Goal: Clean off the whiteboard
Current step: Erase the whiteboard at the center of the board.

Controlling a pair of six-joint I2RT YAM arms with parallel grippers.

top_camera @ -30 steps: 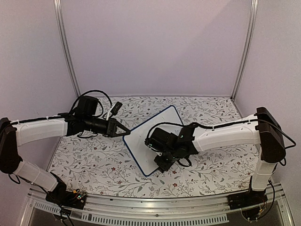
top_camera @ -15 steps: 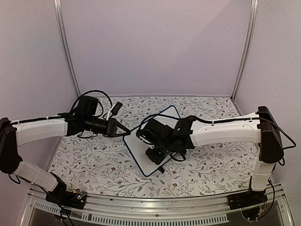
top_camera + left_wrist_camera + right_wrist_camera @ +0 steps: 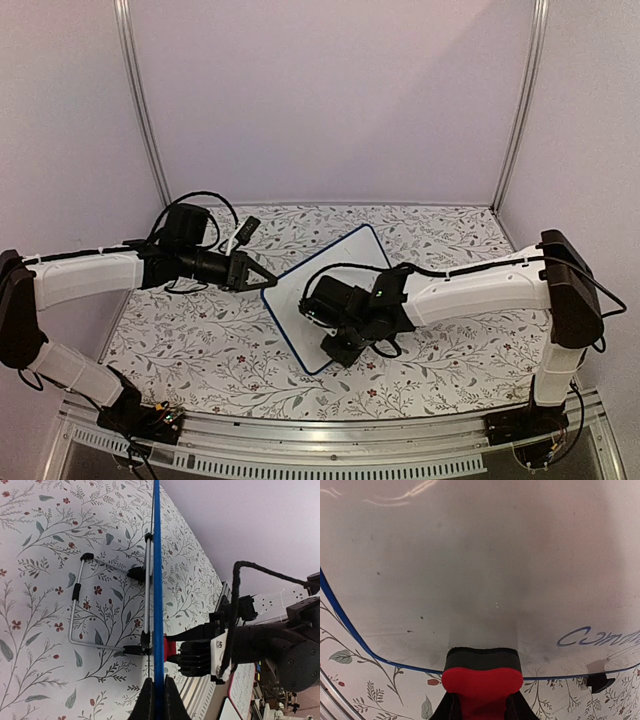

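Whiteboard [image 3: 343,252] — red block [image 3: 482,680] at its blue rim

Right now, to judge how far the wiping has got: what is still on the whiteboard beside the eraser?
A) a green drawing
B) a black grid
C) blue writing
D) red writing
C: the right wrist view shows blue handwriting on the whiteboard, off to one side of the red eraser.
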